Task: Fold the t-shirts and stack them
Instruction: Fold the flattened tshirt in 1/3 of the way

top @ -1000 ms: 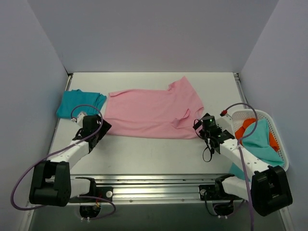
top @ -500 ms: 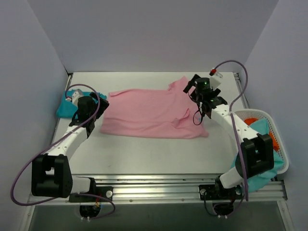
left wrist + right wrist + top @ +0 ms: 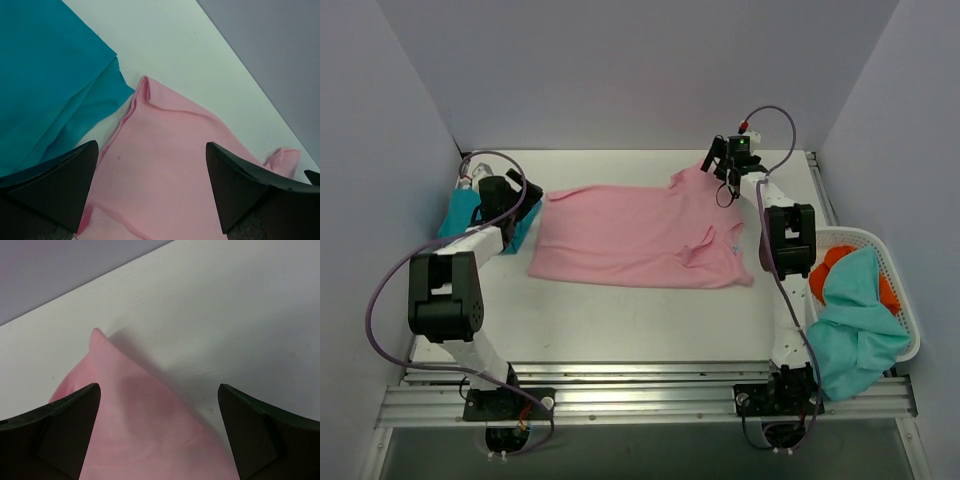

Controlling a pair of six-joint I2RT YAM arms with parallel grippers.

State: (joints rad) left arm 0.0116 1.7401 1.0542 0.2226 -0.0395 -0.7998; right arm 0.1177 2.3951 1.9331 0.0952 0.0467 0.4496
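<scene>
A large light pink t-shirt [image 3: 640,235] lies spread flat across the middle of the table. A folded teal-blue t-shirt [image 3: 460,213] lies at the far left, next to the pink one's left edge. My left gripper [image 3: 527,190] hovers open over the pink shirt's far left corner [image 3: 170,165], with the teal-blue shirt [image 3: 45,75] just to its left. My right gripper [image 3: 713,160] hovers open over the pink shirt's far right sleeve tip [image 3: 135,425]. Nothing sits between either pair of fingers.
A white lattice basket [image 3: 898,285] stands at the right edge, holding an orange cloth [image 3: 835,262] and a light turquoise cloth [image 3: 855,330] that spills over its near rim. Grey walls close in the table's back and sides.
Both arms have swung from the pink shirt's near corners to its far corners, and both jaws have widened. The pink shirt lies almost as before.
</scene>
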